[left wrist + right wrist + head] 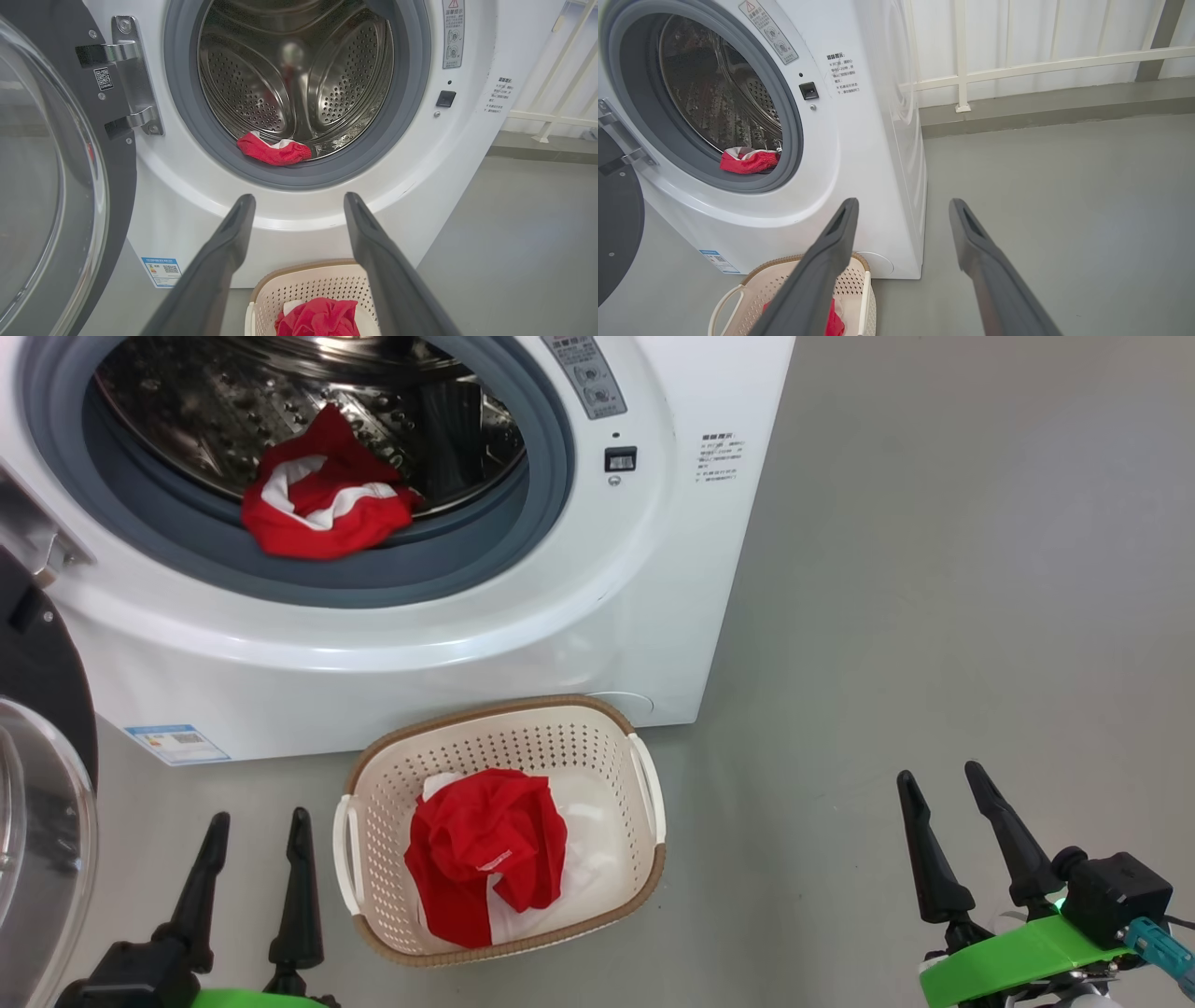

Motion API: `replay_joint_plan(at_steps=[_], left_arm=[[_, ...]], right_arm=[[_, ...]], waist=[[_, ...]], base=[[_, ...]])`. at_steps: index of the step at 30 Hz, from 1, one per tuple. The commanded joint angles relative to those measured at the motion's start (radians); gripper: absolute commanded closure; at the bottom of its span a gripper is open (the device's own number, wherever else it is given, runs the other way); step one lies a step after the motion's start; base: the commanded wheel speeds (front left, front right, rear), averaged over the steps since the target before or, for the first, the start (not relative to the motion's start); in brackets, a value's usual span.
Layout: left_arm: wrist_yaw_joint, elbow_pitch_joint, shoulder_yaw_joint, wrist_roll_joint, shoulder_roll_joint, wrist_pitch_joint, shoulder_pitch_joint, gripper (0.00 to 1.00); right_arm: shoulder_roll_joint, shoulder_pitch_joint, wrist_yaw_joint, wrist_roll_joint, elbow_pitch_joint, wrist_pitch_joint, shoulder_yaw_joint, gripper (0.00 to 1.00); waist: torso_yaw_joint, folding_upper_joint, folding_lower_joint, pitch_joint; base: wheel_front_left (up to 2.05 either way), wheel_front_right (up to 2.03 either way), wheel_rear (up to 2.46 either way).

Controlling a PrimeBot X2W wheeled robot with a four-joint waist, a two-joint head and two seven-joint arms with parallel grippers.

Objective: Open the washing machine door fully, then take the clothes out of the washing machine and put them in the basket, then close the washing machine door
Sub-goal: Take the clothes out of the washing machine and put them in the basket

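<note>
Clothes (pixel 322 499) in two lots: one red-and-white bundle at the front of the drum (pixel 233 392), draped onto the grey rubber ring (pixel 551 467) of the washing machine (pixel 467 644); another already lying in the basket (pixel 504 711), on the floor (pixel 934 569) just before the washing machine. Washing machine door (pixel 37 663) swung wide to the left, clear of the opening. Left gripper (pixel 260 815) and right gripper (pixel 938 771) both empty, fingers spread apart, low and well back from the drum, one on either side of the basket.

Step in hand, by the look of it: fetching out the bundle in the drum, seemingly the last. Reach with the left gripper, probably the nearer to the opening. Come in over the ring, not against it. Go for the thick bunched middle, not the thin white trim, to lift everything at once. Close fully before pulling. Draw up and out to avoid dragging cloth across the rubber, then carry straight over the basket and release low, above the piece lying there. Leave the door until after that.
</note>
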Motion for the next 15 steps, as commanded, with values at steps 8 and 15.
replay_joint_plan(at_steps=[8,15], left_arm=[[0.014,-0.03,0.015,-0.002,0.016,-0.005,-0.012,0.0],[0.006,-0.026,0.004,0.008,0.016,-0.005,-0.026,0.0]], right_arm=[[-0.008,-0.013,0.0,-0.007,-0.023,-0.006,0.018,0.0],[-0.007,-0.025,0.0,-0.007,-0.024,-0.006,0.023,0.0]], waist=[[-0.002,0.0,-0.0001,0.008],[-0.001,0.0,-0.0001,0.029]], base=[[0.0,0.0,0.0],[0.0,0.0,0.0]])
